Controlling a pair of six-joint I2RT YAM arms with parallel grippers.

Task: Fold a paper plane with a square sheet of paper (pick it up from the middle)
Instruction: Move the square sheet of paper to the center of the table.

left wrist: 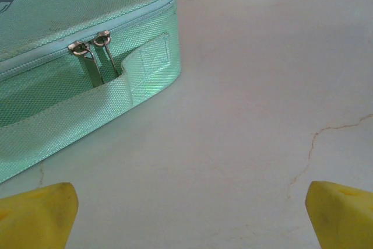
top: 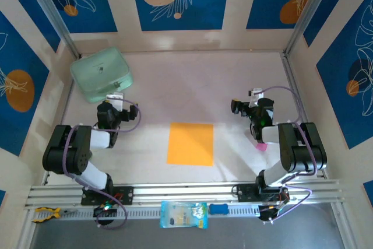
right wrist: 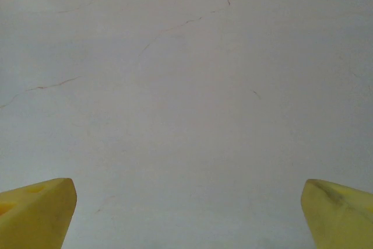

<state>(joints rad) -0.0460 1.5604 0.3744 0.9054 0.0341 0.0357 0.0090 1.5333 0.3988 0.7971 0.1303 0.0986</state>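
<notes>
Square sheet of paper lies flat on the pale table, untouched and not yet folded. Left of the sheet and well apart from it is the left gripper. On the sheet's other side, also well apart, is the right gripper. On both, the yellow fingertips stand wide apart with nothing between them.

I think the main risk is the pick from the middle. The square sheet of paper looks thin and plain, orange-yellow, with sharp corners and no crease, and the table under it looks smooth, with only fine hairline cracks. Fingers closing on it may slide over it, push it away, or crumple it instead of lifting a clean ridge.

A second risk is the mint-green case, far to the sheet's left. It is rounded, of woven fabric, with a strap and two metal zip pulls. It sits just beside the left gripper, which could bump it when turning.
</notes>
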